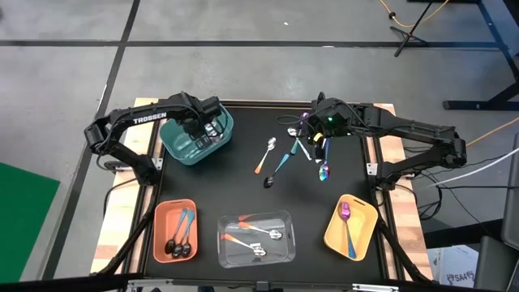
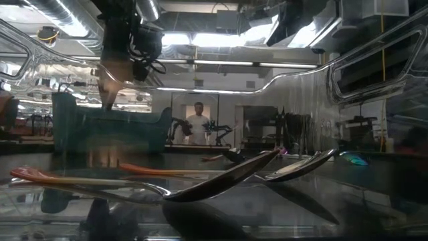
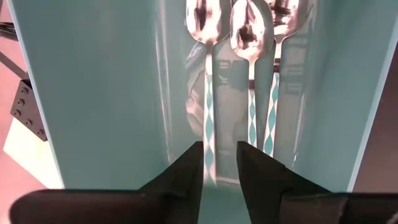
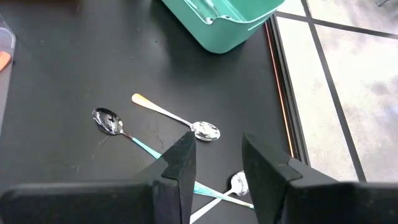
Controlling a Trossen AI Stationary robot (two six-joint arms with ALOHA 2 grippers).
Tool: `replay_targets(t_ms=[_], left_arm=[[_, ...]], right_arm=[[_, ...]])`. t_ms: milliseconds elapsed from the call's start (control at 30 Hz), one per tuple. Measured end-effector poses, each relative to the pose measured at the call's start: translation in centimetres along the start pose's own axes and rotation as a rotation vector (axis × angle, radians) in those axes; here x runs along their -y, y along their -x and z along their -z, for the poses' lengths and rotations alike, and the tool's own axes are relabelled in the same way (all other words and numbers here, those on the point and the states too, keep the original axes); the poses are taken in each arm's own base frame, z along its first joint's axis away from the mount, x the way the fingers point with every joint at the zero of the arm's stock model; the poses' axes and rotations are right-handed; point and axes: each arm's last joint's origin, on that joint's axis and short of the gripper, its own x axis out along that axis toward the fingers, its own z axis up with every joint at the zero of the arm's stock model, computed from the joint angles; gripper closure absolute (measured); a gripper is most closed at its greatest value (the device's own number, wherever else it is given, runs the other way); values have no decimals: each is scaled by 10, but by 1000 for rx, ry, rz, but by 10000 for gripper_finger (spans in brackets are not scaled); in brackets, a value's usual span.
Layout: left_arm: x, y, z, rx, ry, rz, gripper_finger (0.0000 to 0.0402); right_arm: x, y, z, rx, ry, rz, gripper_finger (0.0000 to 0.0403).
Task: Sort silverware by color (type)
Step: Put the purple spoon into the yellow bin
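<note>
Three silver spoons (image 3: 239,37) with teal-and-white handles lie side by side on the floor of the teal bin (image 1: 197,136), bowls away from my wrist. My left gripper (image 3: 219,167) points down into the bin, open by a narrow gap, with one spoon's handle (image 3: 209,134) running down toward that gap. My right gripper (image 4: 217,163) hangs open above the black table, right of centre. Under it lie an orange-handled spoon (image 4: 174,117), a black-bowled spoon with a teal handle (image 4: 121,129) and a silver spoon (image 4: 237,183). More loose spoons (image 1: 312,148) lie below it in the high view.
Along the near edge stand a salmon bin (image 1: 175,230) with black-bowled spoons, a clear bin (image 1: 256,238) with orange-handled spoons and a yellow bin (image 1: 350,227) with a purple-bowled spoon. A person (image 2: 198,124) stands far behind the table.
</note>
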Motion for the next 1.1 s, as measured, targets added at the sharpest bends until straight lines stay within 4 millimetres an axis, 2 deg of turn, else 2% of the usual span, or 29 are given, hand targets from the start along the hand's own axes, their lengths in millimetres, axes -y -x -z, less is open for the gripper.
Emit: replay_targets(t_ms=[300,833,1100], left_arm=[[0,0,-2,19,11,2,295],[2,1,-2,19,6,2,320],[10,15,8,68,-38,11,331]], right_arm=[[-1,0,4,-40,1,-13,285],[-5,1,15,-157,6,-51,285],[-7,3,23,-237,9,-78,285]])
